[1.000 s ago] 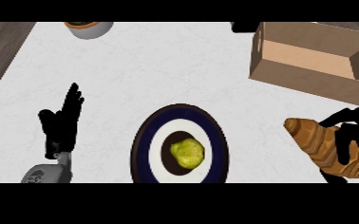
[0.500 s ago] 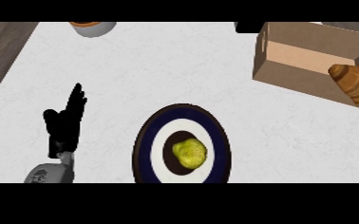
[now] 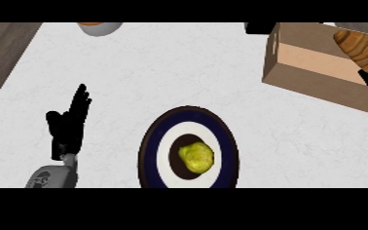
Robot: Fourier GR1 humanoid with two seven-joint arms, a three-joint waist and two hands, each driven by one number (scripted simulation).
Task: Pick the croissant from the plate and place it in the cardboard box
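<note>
At the upper right edge of our view the croissant shows above the open cardboard box, cut off by the frame; a sliver of black just below it at the edge may be our right hand, but too little shows and we cannot tell how its fingers stand. One corner of the box points toward the middle of the bench, and its far side runs out of view. Low in the centre sits the plate, dark-rimmed with a white ring, its lower edge clipped; a small yellow-green fruit lies on its dark middle. Our left hand rests at the lower left, fingers straight and close together, pointing up, holding nothing, well apart from the plate. A bowl pokes in at the top edge, and a dark wooden strip borders the bench at the left. Between plate, box and bowl the white surface lies open.
</note>
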